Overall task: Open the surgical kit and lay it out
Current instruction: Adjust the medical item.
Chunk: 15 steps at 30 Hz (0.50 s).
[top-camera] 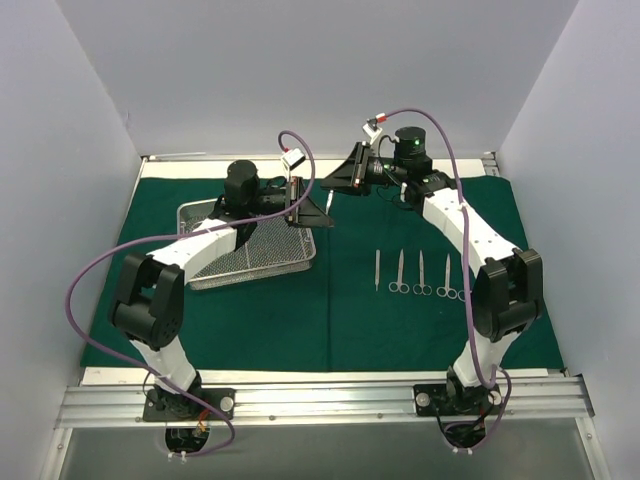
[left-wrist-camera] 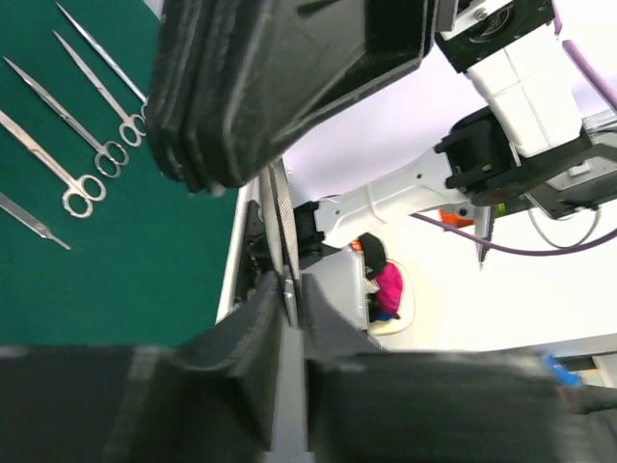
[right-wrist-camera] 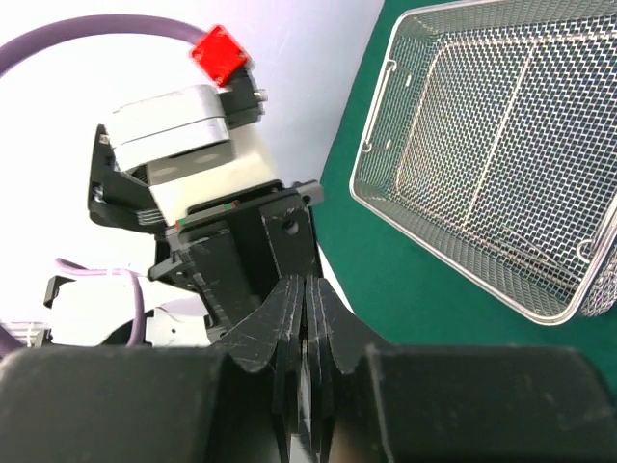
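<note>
My left fingers (left-wrist-camera: 253,323) are pinched tight on a slim steel instrument (left-wrist-camera: 280,231), holding it upright in the air. The right fingers (right-wrist-camera: 280,318) are pressed together just beside it. I cannot make out anything between them. I judge this is a hand-over, since the right arm is the one nearer the row of instruments (top-camera: 421,274) already laid side by side. The wire-mesh tray (right-wrist-camera: 463,258) sits to the left, and everything rests on the green cloth (top-camera: 330,320) spread flat over the counter (top-camera: 300,377).
</note>
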Each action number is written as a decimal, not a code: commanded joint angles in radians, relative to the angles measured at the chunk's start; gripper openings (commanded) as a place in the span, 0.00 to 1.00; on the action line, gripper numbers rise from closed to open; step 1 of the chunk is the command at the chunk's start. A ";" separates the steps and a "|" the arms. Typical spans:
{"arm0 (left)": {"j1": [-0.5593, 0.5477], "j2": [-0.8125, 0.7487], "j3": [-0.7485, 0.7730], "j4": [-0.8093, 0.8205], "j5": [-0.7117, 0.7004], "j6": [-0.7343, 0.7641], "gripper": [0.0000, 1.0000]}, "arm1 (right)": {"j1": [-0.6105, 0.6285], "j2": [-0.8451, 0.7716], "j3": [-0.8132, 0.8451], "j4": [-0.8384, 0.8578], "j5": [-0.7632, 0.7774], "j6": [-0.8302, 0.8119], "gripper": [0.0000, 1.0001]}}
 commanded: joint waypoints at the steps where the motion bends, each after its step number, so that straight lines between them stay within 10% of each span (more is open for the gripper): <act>1: -0.003 0.004 -0.005 0.192 0.058 -0.101 0.14 | 0.008 -0.038 0.005 0.079 0.013 0.011 0.00; 7: 0.012 0.010 -0.014 0.174 0.056 -0.136 0.02 | 0.005 -0.040 0.112 -0.205 0.094 -0.223 0.26; 15: 0.026 -0.001 -0.055 0.230 0.096 -0.249 0.02 | 0.060 -0.118 0.237 -0.642 0.639 -0.757 0.56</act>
